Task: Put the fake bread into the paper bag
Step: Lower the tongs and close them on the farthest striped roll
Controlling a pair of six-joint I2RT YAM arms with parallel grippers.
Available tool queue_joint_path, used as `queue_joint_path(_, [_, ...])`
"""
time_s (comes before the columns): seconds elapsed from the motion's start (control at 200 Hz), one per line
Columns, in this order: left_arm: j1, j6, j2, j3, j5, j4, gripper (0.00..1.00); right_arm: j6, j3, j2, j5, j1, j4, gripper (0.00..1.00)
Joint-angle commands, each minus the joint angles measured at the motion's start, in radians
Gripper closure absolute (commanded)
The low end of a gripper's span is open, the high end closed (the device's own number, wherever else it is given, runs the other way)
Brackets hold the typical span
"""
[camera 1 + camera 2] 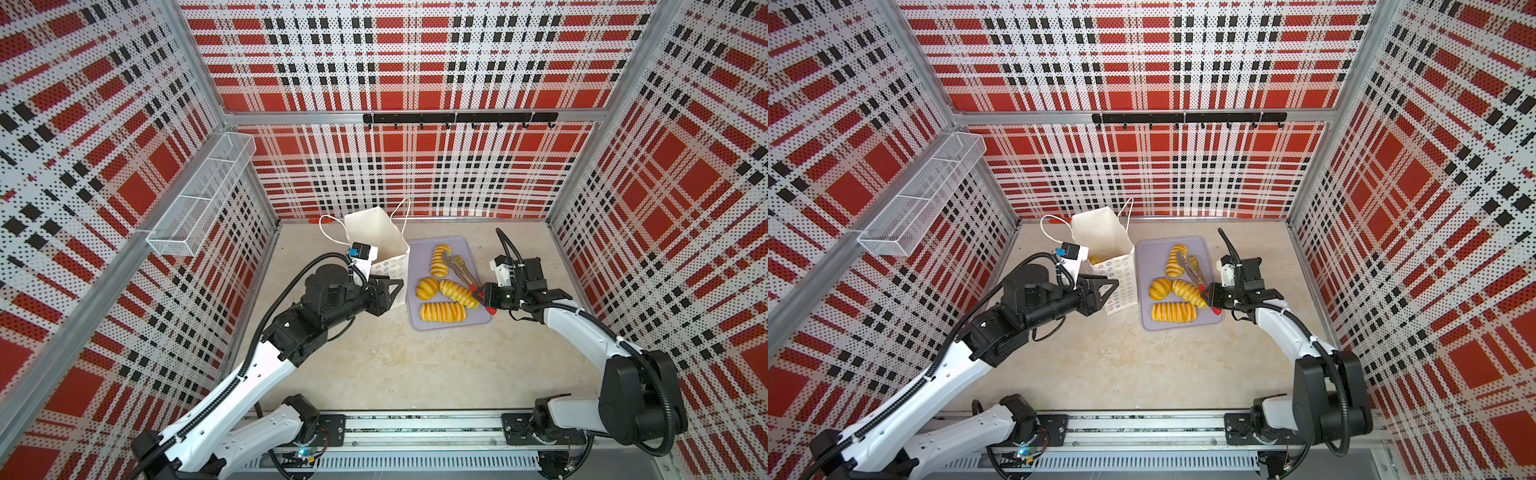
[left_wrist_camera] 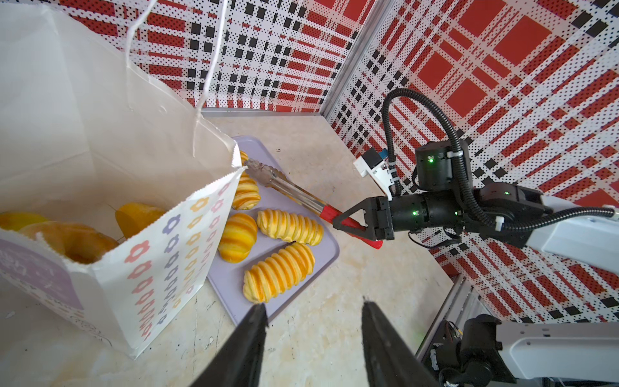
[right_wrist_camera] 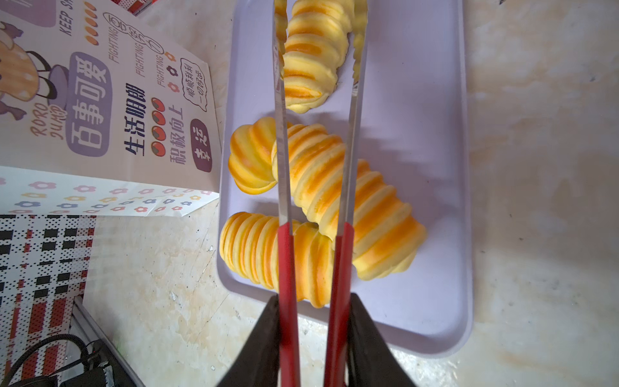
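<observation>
Left wrist view: the left gripper [image 2: 313, 306] has its fingers spread with nothing between them, and hangs near the paper bag [image 2: 100, 134] without touching it.
Paper bag: upright with its mouth open, toward the table's 11 o'clock in both top views, hard by the tray's 9 o'clock edge.
Bread already bagged: a ring donut [image 2: 73, 238] and at least two more golden pieces lie inside.
Lilac tray [image 1: 465, 249]: at the bag's 3 o'clock, carrying four pieces of fake bread.
Tray layout: far ridged loaf [image 1: 440, 261] at 12 o'clock, round ridged bun [image 1: 428, 288] at 9, slanted loaf [image 1: 459, 293] mid-tray, near loaf [image 1: 442, 312] at 6.
Tongs [image 3: 283, 167]: the metal tips flank the far ridged loaf; whether they touch it, I cannot tell.
Right gripper [image 3: 315, 298]: clamped on the tongs' red handles.
Step in hand: probably pinching the far ridged loaf; roughly half the job looks done.
Next move: likely a firmer squeeze, a lift, then a swing toward 9 o'clock over the bag mouth, clear of the cord handles.
</observation>
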State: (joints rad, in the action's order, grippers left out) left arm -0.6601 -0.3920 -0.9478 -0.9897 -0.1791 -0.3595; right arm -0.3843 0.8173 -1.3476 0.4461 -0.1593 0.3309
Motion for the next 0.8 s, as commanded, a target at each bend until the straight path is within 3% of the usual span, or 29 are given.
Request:
queue_joint_path(0.0, [0.001, 0.018, 0.000, 0.004, -0.003, 0.002, 0.49, 0.002, 0.000, -0.016, 0.024, 0.014, -0.053, 0.67])
queue_joint_path(0.797, [0.016, 0.049, 0.010, 0.009, -0.014, -0.004, 0.49, -0.057, 0.011, -0.126, 0.132, 0.017, -0.156, 0.68])
